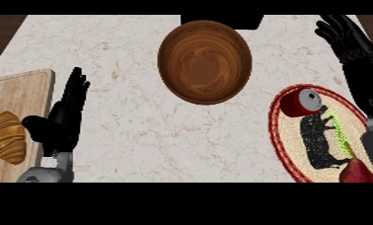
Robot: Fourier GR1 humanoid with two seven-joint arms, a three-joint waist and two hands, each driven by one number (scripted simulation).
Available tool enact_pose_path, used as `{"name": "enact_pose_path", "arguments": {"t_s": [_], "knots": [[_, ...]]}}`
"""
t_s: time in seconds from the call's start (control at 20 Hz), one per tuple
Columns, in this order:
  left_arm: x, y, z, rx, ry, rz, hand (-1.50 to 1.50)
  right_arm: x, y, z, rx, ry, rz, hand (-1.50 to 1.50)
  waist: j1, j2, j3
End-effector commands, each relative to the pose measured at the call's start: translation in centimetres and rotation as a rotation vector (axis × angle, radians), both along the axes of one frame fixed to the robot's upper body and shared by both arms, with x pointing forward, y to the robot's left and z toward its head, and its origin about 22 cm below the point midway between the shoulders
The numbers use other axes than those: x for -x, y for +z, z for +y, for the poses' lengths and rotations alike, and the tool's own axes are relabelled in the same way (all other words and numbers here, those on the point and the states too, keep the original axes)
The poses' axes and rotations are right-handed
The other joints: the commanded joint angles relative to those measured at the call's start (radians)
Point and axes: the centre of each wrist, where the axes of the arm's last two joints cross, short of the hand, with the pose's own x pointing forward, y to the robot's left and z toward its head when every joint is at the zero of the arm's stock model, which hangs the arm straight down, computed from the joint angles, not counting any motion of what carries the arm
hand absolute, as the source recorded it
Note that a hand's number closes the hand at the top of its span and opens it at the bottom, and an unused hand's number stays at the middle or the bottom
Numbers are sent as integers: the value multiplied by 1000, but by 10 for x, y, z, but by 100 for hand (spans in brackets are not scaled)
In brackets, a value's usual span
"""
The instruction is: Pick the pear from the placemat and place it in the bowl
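Observation:
A dark red pear (pixel 356 172) lies at the near edge of the round woven placemat (pixel 286 140), at the lower right. The brown wooden bowl (pixel 205 61) stands at the middle back of the counter with nothing in it. My right hand (pixel 347 36) is raised at the far right, beyond the placemat and well away from the pear, its fingers spread and open. At the left my left hand (pixel 64 115) rests open, fingers up, holding nothing.
A red can (pixel 301 102) stands upright on the placemat's far part. A wooden cutting board (pixel 33 91) at the left edge carries a croissant (pixel 10 137). Bare marble counter (pixel 160 135) lies between the board and the placemat.

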Motion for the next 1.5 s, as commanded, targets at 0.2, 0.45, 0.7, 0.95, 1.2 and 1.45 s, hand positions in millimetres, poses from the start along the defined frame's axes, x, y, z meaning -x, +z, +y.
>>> {"name": "enact_pose_path", "arguments": {"t_s": [0.2,0.45,0.7,0.95,1.2,1.45], "knots": [[-1,7,-11,-25,-83,-37,0,88,-79,-17,99,231,74,150,-74,-34,3],[0,1,-6,4,-90,3,0,97,-91,-40,38,-270,-240,-150,-147,-46,9],[-5,13,-21,22,-134,-3,0,148,-126,-37,-117,-232,-454,-150,-100,-39,6],[-8,5,-27,20,-169,7,0,218,-106,-79,16,-289,-516,-150,-73,-34,0],[-8,-5,-34,14,-189,-7,0,251,-80,-101,113,-415,-368,-150,-50,-29,-1],[-15,1,-44,12,-211,-8,0,259,-71,-102,142,-376,-199,-150,-39,-27,0]]}}
